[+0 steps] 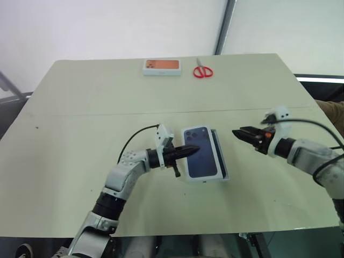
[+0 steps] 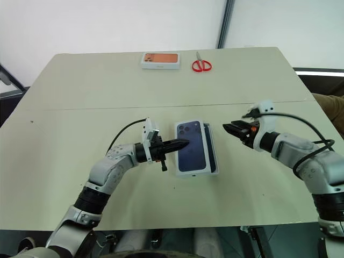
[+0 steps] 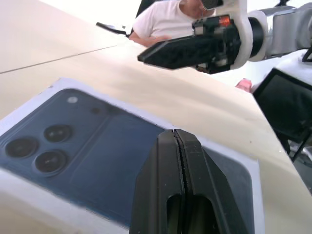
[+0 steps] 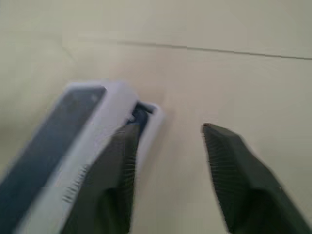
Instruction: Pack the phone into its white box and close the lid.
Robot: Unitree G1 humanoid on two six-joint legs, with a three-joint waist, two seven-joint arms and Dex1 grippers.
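Note:
The lid (image 1: 201, 153), white with a dark blue phone printed on top, lies askew over the white box (image 1: 223, 171) in the middle of the table. A dark blue sliver (image 4: 140, 113) shows between lid and box at the right edge; I cannot tell whether it is the phone, which is otherwise hidden. My left gripper (image 1: 194, 149) is shut, pointing right, its tip over the lid's left part. My right gripper (image 1: 235, 132) hovers to the right of the box, clear of it. Its fingers (image 4: 222, 146) stand apart with nothing between them.
An orange-topped box (image 1: 162, 66) and red scissors (image 1: 202, 71) lie at the table's far edge. A person in a white shirt (image 3: 170, 22) sits beyond the table on its right side. Bare tabletop (image 1: 75, 140) surrounds the box.

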